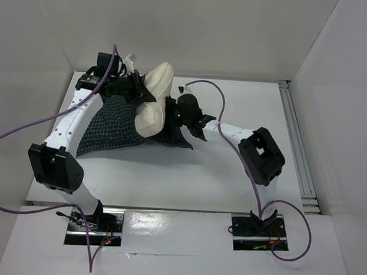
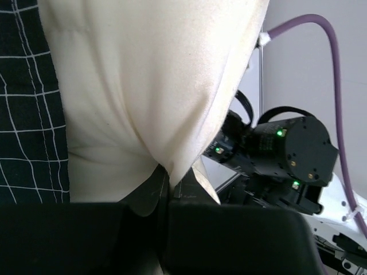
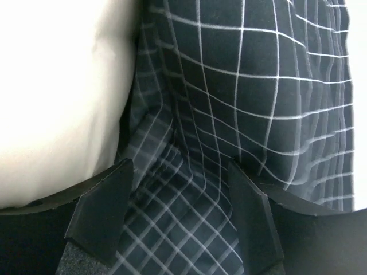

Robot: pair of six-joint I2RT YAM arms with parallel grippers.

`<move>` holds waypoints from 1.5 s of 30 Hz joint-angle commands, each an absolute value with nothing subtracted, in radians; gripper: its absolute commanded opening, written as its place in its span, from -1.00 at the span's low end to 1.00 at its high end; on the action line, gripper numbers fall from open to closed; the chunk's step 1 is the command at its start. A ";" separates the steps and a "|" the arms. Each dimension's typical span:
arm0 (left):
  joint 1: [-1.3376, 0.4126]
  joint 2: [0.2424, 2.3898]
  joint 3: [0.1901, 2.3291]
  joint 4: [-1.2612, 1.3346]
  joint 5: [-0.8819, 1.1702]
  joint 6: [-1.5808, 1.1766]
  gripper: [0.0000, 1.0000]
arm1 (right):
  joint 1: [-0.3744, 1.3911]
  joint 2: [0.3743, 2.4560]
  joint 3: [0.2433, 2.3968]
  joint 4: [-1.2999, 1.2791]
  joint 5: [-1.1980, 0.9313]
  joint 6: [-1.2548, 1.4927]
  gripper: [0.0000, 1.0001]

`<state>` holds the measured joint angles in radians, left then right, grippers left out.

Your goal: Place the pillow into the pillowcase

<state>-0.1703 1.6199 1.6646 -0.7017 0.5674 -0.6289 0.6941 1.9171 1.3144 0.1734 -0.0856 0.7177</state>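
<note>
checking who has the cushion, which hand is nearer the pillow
Left. The left hand is shut on a fold of the pillow; the right hand is open over the pillowcase, with the pillow just beside it.

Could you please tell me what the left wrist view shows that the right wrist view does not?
Only the left wrist view: the left claw shut on a pinch of the pillow, plus the right arm's wrist and a purple cable. Only the right wrist view: the right claw, open, over the pillowcase. Both: the cream pillow beside the checked pillowcase.
</note>
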 commanded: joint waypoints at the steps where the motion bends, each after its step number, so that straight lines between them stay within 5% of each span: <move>1: -0.179 1.566 1.660 -0.630 0.723 -0.681 -1.00 | 0.726 2.005 1.433 0.298 -0.043 0.762 0.48; 4: -0.160 1.545 1.651 -0.630 0.723 -0.681 -1.00 | 0.726 2.083 1.505 0.269 0.017 0.772 0.41; 7: -0.138 1.536 1.632 -0.630 0.749 -0.690 -1.00 | 0.726 2.120 1.535 0.236 0.099 0.784 0.08; 11: -0.115 1.526 1.612 -0.630 0.758 -0.690 -1.00 | 0.726 2.105 1.499 0.207 0.193 0.773 -0.65; 12: -0.106 1.514 1.603 -0.618 0.758 -0.690 -1.00 | 0.716 2.094 1.461 0.207 0.193 0.773 -0.99; 35: -0.055 1.586 1.381 -0.479 0.528 -0.715 -1.00 | 0.580 1.546 0.985 0.248 -0.104 0.704 -1.00; 45: -0.158 1.724 1.370 -0.721 0.514 -0.425 -1.00 | 0.370 1.583 1.010 0.488 -0.260 0.839 -1.00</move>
<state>-0.1276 1.7077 1.3849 -0.6334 0.5358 -0.5423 0.4194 1.5799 0.9440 0.3164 -0.1852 0.7849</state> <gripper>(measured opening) 0.062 0.007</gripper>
